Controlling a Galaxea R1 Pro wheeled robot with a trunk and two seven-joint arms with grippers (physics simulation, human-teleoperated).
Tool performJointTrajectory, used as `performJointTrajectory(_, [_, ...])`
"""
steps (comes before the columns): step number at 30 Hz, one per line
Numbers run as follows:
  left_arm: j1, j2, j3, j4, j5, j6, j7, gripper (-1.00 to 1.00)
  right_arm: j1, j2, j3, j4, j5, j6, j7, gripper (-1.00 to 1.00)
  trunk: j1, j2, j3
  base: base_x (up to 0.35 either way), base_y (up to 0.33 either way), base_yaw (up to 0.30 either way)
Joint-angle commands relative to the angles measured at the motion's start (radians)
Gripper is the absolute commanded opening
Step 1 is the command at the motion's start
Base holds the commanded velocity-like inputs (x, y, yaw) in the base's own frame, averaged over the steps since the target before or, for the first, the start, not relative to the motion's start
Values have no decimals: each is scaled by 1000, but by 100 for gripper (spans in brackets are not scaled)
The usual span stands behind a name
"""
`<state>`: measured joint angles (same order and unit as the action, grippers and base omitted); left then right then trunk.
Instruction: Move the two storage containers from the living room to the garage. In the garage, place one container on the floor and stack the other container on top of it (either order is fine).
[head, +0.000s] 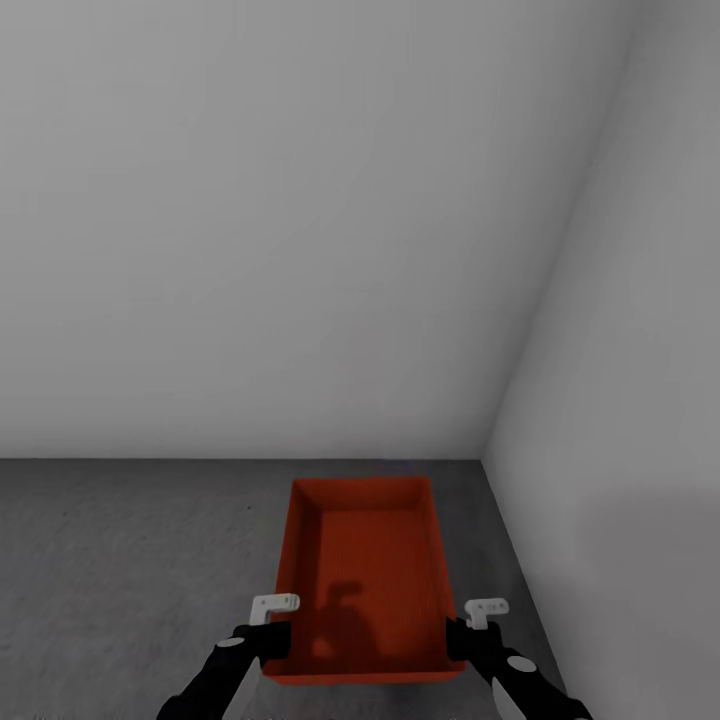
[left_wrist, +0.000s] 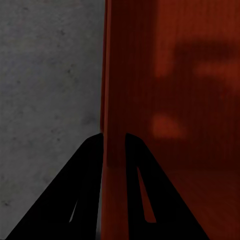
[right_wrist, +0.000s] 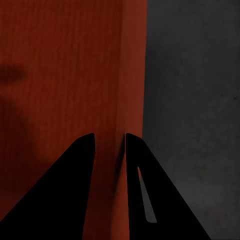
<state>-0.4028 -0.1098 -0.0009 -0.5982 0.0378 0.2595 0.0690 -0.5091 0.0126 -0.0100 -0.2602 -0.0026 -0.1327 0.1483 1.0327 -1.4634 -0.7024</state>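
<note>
The left gripper (head: 268, 640) was at the lower left of the head view, clamped on the left wall of the storage container (head: 365, 570) near its front corner. In the left wrist view its 2 black fingers (left_wrist: 87, 180) stood one on each side of the thin orange-red wall, one over the grey floor (left_wrist: 45, 100) outside and one inside the bin, both pressed against the wall.

The container was a single open-top orange-red bin, held level between the 2 arms, with its long sides running away from the robot. Nothing lay in it; a dark shadow fell across its bottom near the front wall. Below and around it was the dark grey, speckled concrete floor (head: 130, 560) of the garage. Whether the bin touched that floor or hung just above it could not be told. Its far end pointed toward the corner where 2 plain white walls (head: 300, 220) met, and the right-hand wall ran close beside its right side.

The right gripper (head: 462, 636) mirrored the left one, closed on the container's right wall near the front corner. In the right wrist view its fingers (right_wrist: 75, 180) pinched that wall, one inside the bin and one outside over the concrete.
</note>
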Motion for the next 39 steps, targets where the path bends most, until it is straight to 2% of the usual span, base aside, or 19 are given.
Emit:
performJointTrajectory(1, [-1,1,-1,-25,4,6,3,-100,0,-6,7,4,2,-3,8,-100,0,0,-2,0,0,0])
performJointTrajectory(20, [-1,1,-1,-25,5,6,3,-100,0,-6,7,4,2,-3,8,-100,0,0,-7,0,0,0])
performJointTrajectory(39, [-1,1,-1,-25,5,6,3,-100,0,-6,7,4,2,-4,8,-100,0,0,-24,0,0,0])
